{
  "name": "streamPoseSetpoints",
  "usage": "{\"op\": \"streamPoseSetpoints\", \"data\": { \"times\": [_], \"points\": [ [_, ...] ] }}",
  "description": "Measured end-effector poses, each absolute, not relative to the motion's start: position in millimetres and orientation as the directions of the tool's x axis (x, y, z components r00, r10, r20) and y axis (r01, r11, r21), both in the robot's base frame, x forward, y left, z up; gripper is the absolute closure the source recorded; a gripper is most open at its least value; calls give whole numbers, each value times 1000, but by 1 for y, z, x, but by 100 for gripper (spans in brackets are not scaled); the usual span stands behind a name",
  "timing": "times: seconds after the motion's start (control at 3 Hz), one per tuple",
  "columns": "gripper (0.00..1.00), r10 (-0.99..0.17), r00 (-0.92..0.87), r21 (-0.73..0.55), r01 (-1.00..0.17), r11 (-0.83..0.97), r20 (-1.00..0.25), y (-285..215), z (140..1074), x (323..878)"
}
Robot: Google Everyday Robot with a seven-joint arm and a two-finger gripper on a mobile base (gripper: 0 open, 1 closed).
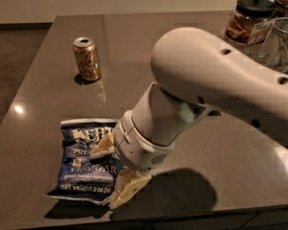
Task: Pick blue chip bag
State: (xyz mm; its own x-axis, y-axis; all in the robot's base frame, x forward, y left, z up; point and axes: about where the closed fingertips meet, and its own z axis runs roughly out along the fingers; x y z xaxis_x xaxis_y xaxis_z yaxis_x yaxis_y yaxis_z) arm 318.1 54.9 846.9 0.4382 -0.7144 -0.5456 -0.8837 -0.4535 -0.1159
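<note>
The blue chip bag (84, 162) lies flat on the dark table (149, 51) near its front left edge, with white lettering facing up. My gripper (114, 170) is at the bag's right side, low over it. Its two pale fingers stand apart: one fingertip (102, 148) rests over the bag's right middle, the other (126, 191) is by the bag's lower right corner. The gripper is open and the bag still lies on the table. My wrist and arm hide the bag's right edge.
A gold drink can (87, 59) stands upright at the back left. A lidded jar of snacks (247, 18) and a clear glass (277, 44) stand at the back right. The table's front edge (192, 213) runs just below the gripper.
</note>
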Motion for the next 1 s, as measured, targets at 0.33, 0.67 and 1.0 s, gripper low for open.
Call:
{"op": "streamPoseSetpoints", "data": {
  "times": [0.33,0.67,1.0],
  "points": [
    [64,-703,429,-123,-888,-442,-568,51,859,321],
    [88,-687,404,-145,-903,-404,-604,39,881,330],
    [100,-675,357,-158,-927,-339,-646,20,900,344]
  ]
}}
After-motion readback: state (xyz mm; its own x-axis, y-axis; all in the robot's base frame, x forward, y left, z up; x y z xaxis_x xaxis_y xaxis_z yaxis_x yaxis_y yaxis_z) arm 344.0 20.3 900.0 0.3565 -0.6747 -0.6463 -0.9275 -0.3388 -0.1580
